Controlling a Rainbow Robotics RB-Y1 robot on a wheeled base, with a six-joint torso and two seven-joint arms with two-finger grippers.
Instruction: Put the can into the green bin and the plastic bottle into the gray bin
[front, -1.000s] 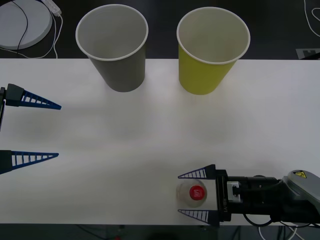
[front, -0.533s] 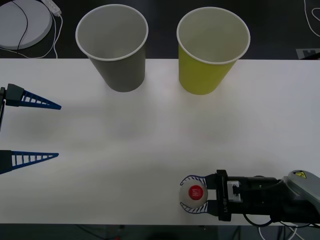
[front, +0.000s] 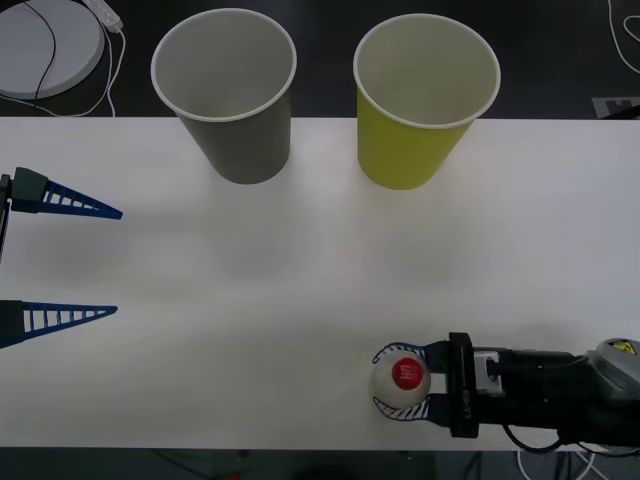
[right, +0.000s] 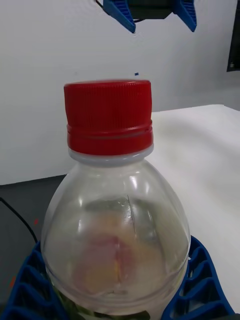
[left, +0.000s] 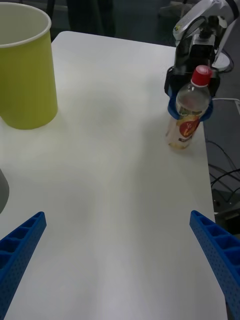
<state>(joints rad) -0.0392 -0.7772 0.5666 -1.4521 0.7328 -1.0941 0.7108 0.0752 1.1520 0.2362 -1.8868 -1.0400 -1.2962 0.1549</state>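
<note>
Left gripper (front: 60, 260) sits at the table's left edge, fingers spread wide, nothing between them, idle. White table (front: 300, 260) is bare in the middle.

Far side: gray bin (front: 225, 90) stands upright on the left, green bin (front: 425, 95) just right of it, a gap between them, both look hollow inside. No can seen.

Near edge, right of centre: plastic bottle (front: 400, 380) stands upright, red cap up. Right gripper (front: 403, 384) is wrapped round its upper body, blue fingers (right: 200, 280) bowed against the clear shoulder below the cap, holding it. In the left wrist view the bottle (left: 187, 115) base looks on or just off the table, can't tell which.

Risks, as I judge them:
- Grip is high on a smooth rounded shoulder; bottle could slide down or swing on the lift.
- Thin plastic may buckle under squeeze and pop out.
- Gray bin is on the far left, a long cross-table carry past the green one; dropping into the nearer green bin would be the wrong sort.
- Bins are tall and light; a low carry could clip a rim and tip one over.
</note>
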